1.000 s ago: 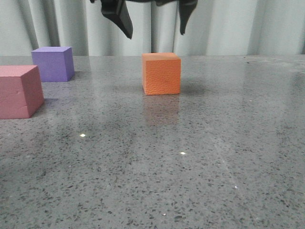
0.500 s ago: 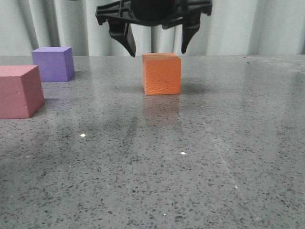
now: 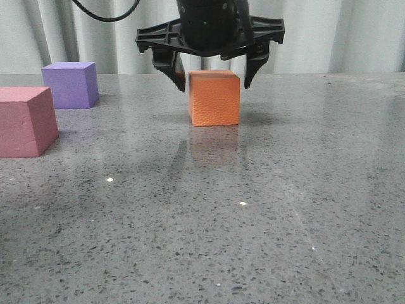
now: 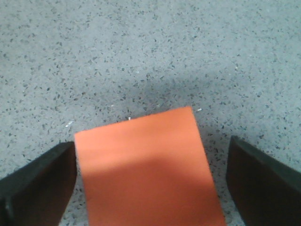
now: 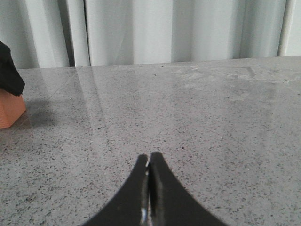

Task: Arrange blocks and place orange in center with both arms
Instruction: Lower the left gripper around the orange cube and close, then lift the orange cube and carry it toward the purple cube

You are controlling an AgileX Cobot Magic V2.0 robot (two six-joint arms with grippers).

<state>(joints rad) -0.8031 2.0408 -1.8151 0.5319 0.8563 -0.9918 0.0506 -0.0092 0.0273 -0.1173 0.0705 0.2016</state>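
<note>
The orange cube (image 3: 214,97) stands on the grey table near the middle of the front view. My left gripper (image 3: 214,82) hangs open right over it, one finger at each upper side, apart from the cube's faces. In the left wrist view the orange cube (image 4: 146,169) lies between the two black fingers (image 4: 37,186), with a small gap on each side. The purple cube (image 3: 71,84) stands at the far left and the pink-red cube (image 3: 25,120) nearer at the left edge. My right gripper (image 5: 149,162) is shut and empty, low over the bare table; it is out of the front view.
The speckled grey table (image 3: 253,209) reaches back to a pale curtain (image 3: 316,31). A corner of the orange cube (image 5: 10,109) and the left gripper's finger above it show at the edge of the right wrist view.
My left gripper has come down from above the orange cube until its open fingers straddle the cube's top. The cubes have not moved.
</note>
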